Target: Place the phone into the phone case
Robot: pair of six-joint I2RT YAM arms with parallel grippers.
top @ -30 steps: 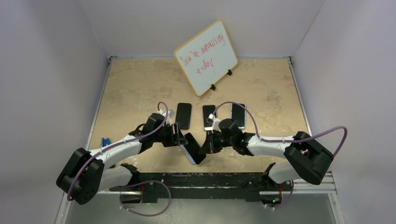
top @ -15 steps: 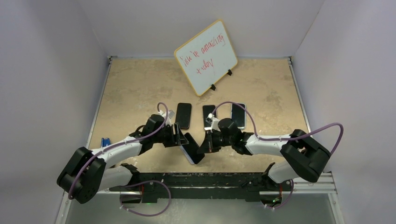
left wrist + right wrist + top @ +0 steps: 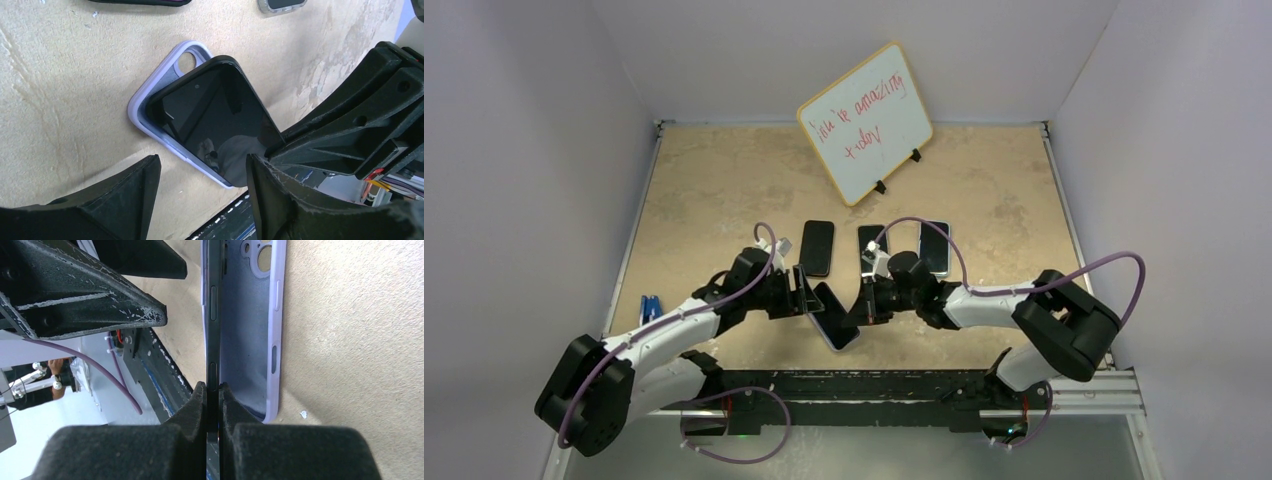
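1. The lilac soft-plastic phone case (image 3: 146, 95) lies flat, open side up, on the beige stone-look worktop (image 3: 714, 180), approx. midway along the near edge.
2. The black glossy slab phone (image 3: 215, 117) is tilted over the case. One long edge is down against the case wall; the opp. long edge is raised, so the lilac case floor and camera cut-out show beside it in the right wrist view.
3. Right tool (image 3: 212, 387): fingers are pressed together on the phone's raised long edge, pinching it near one end.
4. Left tool (image 3: 201, 167): fingers are spread apart w/ nothing gripped. It hovers over the case on the side toward the worktop's left edge (whether a fingertip brushes the case rim, can't tell).
5. Progress, as I judge it: about halfway. Done: the phone is brought to the case, lined up, and one edge started in.
6. Left to do: lower the raised edge, press sides and corners until the rim wraps the phone all round, then let go. No corner looks fully snapped in yet.
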